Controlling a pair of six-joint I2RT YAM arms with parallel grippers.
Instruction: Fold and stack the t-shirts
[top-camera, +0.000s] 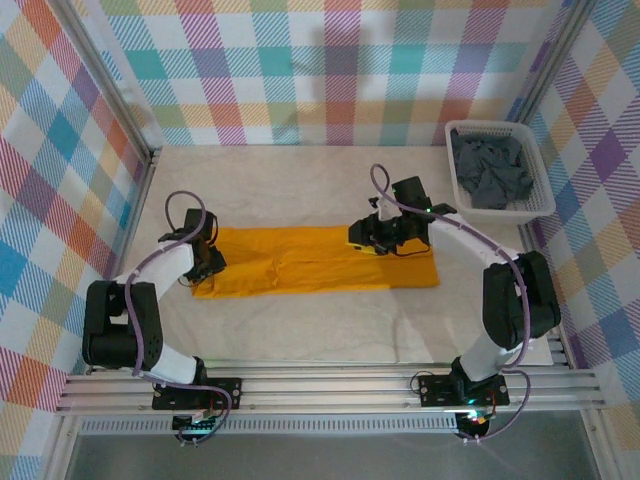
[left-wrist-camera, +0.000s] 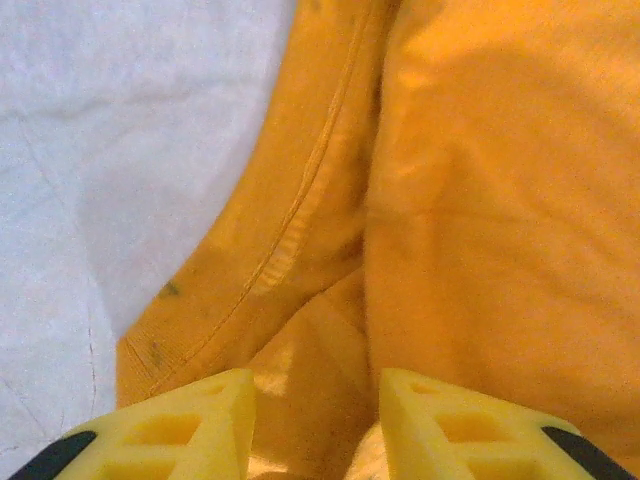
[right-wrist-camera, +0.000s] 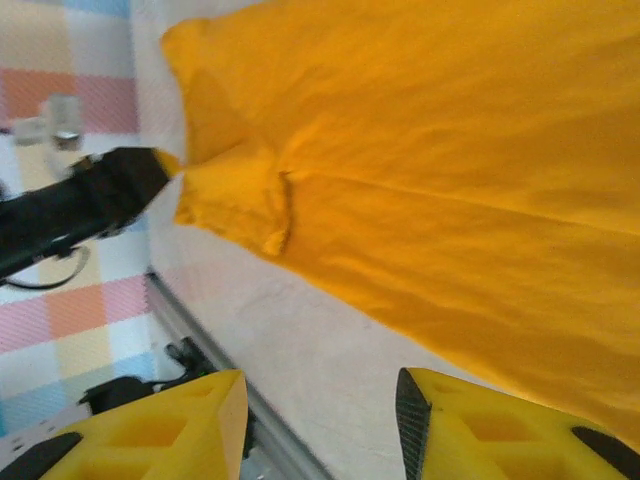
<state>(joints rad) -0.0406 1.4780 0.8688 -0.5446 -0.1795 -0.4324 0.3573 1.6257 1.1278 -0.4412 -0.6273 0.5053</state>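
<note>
— Yellow fingers fill the bottom of the left wrist view. What is the left gripper (left-wrist-camera: 318, 392) doing?
— Its fingers stand partly apart and grip nothing. The orange tee (left-wrist-camera: 480, 200) lies under the gap and spreads ahead of the tips, with a stitched hem to their left.
— And the right gripper (right-wrist-camera: 320, 388)?
— Also parted and empty, with bare table (right-wrist-camera: 300, 330) between the tips. The tee begins just beyond them.
— Which step is this?
— From above, the tee lies flat as a long strip, the left gripper at one end and the right one nearer the middle. The lengthwise folds look done; the crosswise fold is not yet made. Grey tees (top-camera: 492, 170) sit in the basket (top-camera: 548, 208), well beyond the right fingers.
— What does the next move call for?
— Probably pinching the corners of one end, then carrying that end over the other with the edges kept square.
</note>
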